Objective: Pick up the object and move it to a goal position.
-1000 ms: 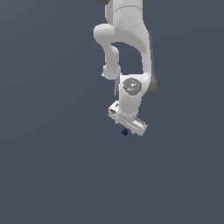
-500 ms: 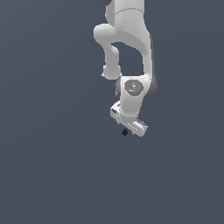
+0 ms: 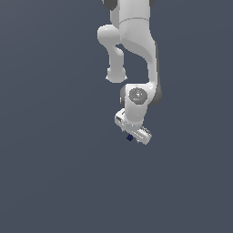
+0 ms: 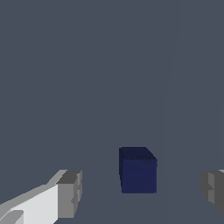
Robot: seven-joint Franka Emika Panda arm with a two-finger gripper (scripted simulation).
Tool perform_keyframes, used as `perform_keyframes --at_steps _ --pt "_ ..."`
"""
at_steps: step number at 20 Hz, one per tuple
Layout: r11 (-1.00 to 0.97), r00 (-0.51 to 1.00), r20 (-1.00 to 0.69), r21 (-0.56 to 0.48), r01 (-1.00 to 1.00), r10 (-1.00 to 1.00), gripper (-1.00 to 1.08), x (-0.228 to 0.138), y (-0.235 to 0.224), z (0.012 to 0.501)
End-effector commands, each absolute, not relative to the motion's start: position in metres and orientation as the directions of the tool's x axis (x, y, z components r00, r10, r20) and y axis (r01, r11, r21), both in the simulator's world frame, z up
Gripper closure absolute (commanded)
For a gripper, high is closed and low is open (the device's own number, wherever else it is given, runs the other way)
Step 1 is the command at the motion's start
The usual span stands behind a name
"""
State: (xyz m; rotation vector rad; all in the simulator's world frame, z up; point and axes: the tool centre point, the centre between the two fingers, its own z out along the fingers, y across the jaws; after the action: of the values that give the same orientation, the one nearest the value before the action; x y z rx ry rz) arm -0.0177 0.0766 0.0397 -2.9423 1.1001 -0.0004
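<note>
Between two spread jaws sits one navy cube (image 4: 138,170), untouched.

You are looking at a simulated test scene, not a real room. The flat, featureless slate-grey ground (image 3: 54,173) fills both views with no walls, furniture or horizon. The smooth white jointed robot arm (image 3: 134,50) is evenly shaded, and the small dark navy-blue cube (image 4: 138,170) has clean, textureless faces, all typical of rendered geometry.
</note>
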Motion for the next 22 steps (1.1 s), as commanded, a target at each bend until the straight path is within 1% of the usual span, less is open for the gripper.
perform_keyframes --at_steps 1,8,9,22 --pt "-0.754 0.754 0.0 0.0 -0.657 -0.657 -0.92 -0.018 0.076 0.027" --pt "-0.753 0.753 0.0 0.0 -0.658 -0.658 -0.92 -0.017 0.077 0.013" --pt "-0.753 0.753 0.0 0.0 -0.658 -0.658 1.08 -0.017 0.077 0.013" --pt "-0.753 0.753 0.0 0.0 -0.658 -0.658 1.08 -0.018 0.073 0.013"
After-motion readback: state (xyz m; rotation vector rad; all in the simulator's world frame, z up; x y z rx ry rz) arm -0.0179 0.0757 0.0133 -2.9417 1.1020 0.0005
